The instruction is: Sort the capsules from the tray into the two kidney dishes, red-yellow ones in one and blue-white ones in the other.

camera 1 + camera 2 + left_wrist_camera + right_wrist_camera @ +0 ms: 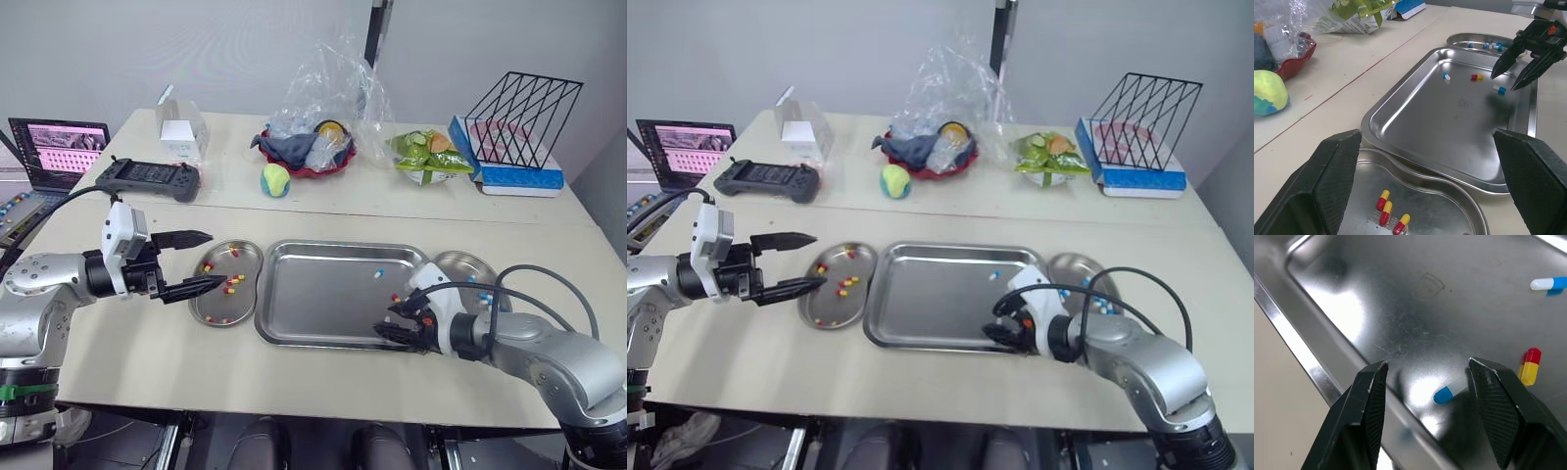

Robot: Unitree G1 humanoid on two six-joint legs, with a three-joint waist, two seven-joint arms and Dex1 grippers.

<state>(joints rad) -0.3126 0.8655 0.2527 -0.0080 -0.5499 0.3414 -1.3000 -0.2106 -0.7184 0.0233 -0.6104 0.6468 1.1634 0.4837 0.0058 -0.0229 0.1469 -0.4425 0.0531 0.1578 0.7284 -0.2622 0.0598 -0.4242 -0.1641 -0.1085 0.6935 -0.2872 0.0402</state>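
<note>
Capsules lie in three places. On the tray (313, 294) I see three: a blue-white capsule (1449, 391) near the front rim, a red-yellow capsule (1529, 366) near it, and a second blue-white capsule (1547, 283) farther in. The right gripper (1425, 364) is low over the tray with its fingers spread apart, one on each side of the first blue-white capsule, and it grips nothing. The left kidney dish (1449, 210) sits just beside the tray's left side and holds several red-yellow ones (1385, 208). The right kidney dish (456, 262), at the tray's right side, holds blue-white ones (1488, 45). The left gripper (216, 258) hovers at the left dish's edge, wide open and empty.
</note>
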